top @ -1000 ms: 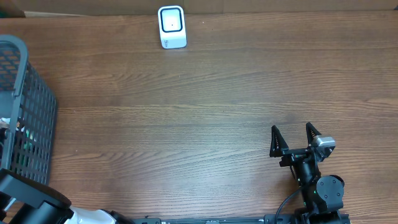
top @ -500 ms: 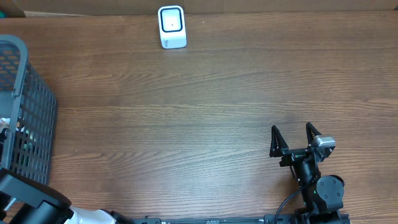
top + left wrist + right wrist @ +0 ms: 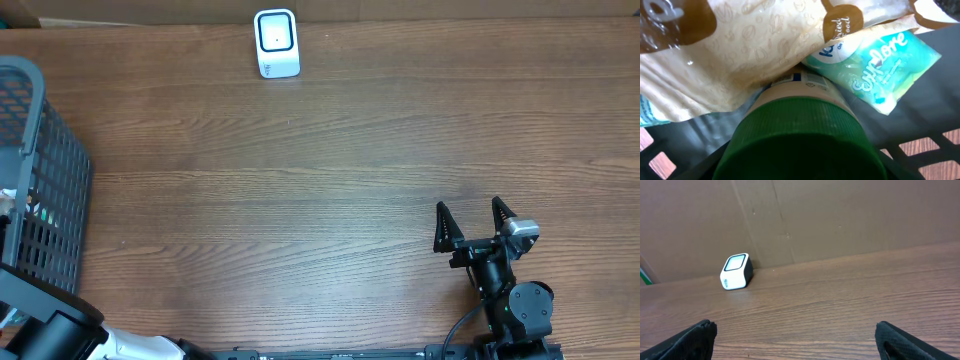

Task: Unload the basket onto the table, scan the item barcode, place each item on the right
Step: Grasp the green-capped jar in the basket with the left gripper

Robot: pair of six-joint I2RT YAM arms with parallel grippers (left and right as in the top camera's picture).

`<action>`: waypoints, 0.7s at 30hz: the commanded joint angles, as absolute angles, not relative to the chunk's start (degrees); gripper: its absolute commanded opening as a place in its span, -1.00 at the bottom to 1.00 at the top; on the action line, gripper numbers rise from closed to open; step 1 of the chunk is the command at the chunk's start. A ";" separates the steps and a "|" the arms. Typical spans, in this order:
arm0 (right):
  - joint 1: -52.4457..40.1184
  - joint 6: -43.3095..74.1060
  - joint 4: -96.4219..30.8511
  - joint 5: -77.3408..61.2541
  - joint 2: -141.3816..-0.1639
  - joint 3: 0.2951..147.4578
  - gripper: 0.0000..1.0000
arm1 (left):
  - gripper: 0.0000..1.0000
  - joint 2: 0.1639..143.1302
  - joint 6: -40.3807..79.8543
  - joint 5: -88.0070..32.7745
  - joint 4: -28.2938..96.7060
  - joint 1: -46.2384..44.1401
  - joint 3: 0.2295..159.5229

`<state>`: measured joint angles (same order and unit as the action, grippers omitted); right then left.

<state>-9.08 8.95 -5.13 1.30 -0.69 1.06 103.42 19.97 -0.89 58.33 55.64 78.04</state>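
Since a second ago: small shift of left arm [image 3: 45, 325] down toward the frame corner in overhead, plus a slight change inside basket [image 3: 60, 190] at its left edge; no shift of right arm or scanner [image 3: 276, 43]. Left wrist view right on top of bottle [image 3: 800, 135]: green cap filling lower frame, white label with blue band behind it. Bottle inside basket, tucked under cream-and-brown bag [image 3: 740, 55], teal packet [image 3: 880, 65] just beside on the right, touching the bag. Can't make out left gripper fingers there, so can't tell whether jaws wide, closing or clamped on the cap. Right gripper [image 3: 467, 205] over table [image 3: 330, 170] near front edge, jaws spread wide, nothing between them, facing far edge. Scanner upright at far edge, well apart from basket.
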 commanded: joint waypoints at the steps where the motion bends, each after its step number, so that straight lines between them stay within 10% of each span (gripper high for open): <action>1: -8.93 8.69 -4.75 1.15 -0.16 0.47 1.00 | -0.24 103.94 19.49 -1.56 59.90 55.86 79.99; 21: -8.93 8.69 -4.75 1.15 -0.16 0.47 1.00 | -0.41 103.20 23.16 -6.15 87.79 43.68 133.56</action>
<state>-9.08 8.95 -5.10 1.30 -0.67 1.06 104.71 22.13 -4.78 85.97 48.03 124.33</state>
